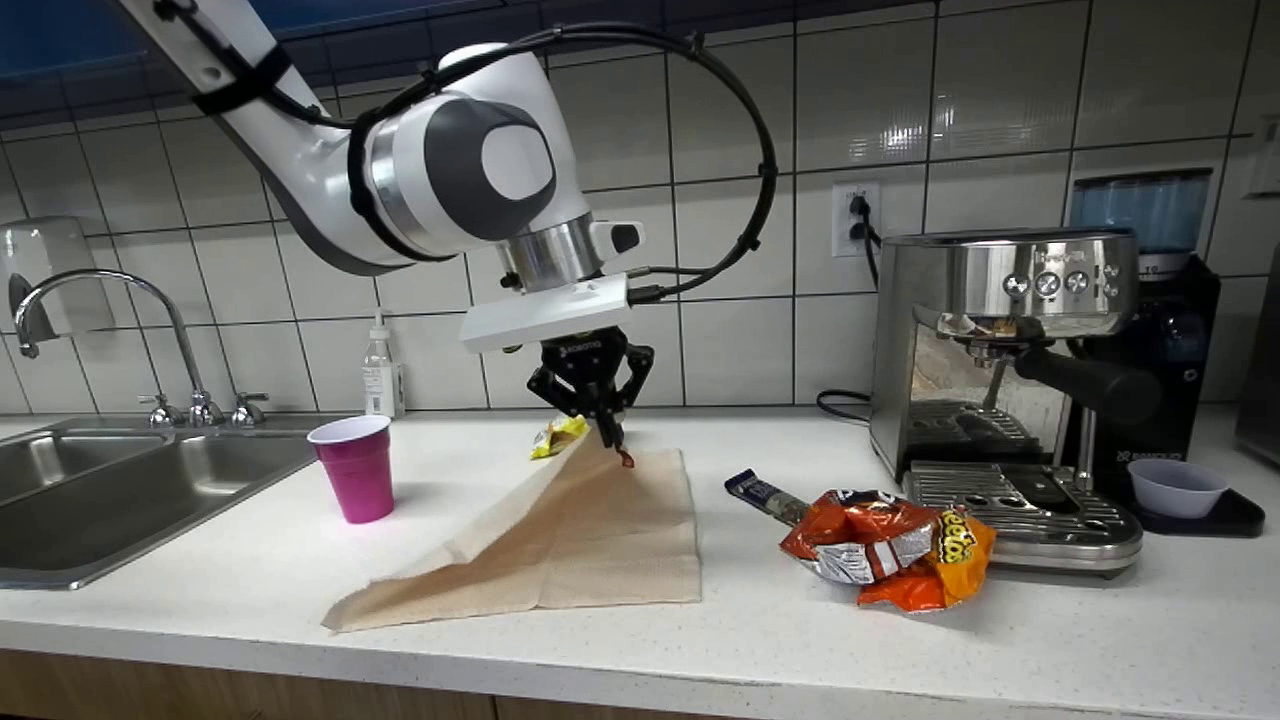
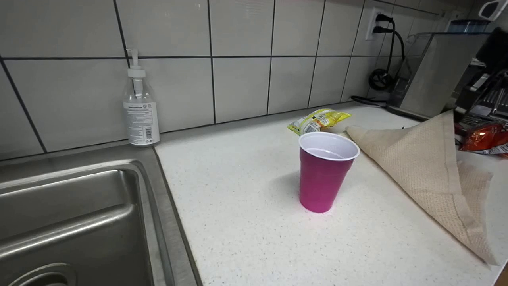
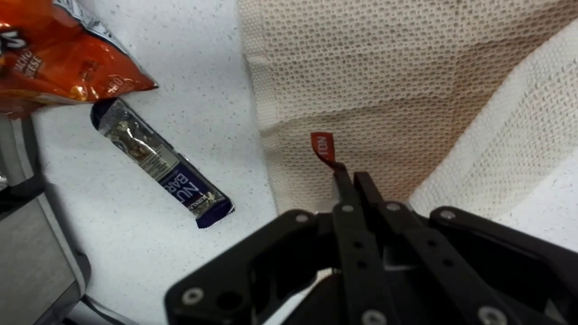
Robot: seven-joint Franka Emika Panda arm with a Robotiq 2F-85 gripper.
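The fingers (image 3: 346,193) are clamped on the beige towel (image 3: 361,81), which spreads below them; its red tag (image 3: 323,143) sits at their tips. Left of them in the wrist view lies a Kirkland nut bar (image 3: 160,162), farther a nacho cheese bag (image 3: 74,63).

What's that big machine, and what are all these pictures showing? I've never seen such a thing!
The big white machine is a robot arm. Two pictures come from cameras standing outside it; the one looking down comes from its wrist. On the counter are a pink cup, a yellow packet, shiny orange snack packaging, a nut bar and a coffee machine. Its black fingers, with a little red tag poking out at the tips, are closed on a beige cloth, part of which stands raised.
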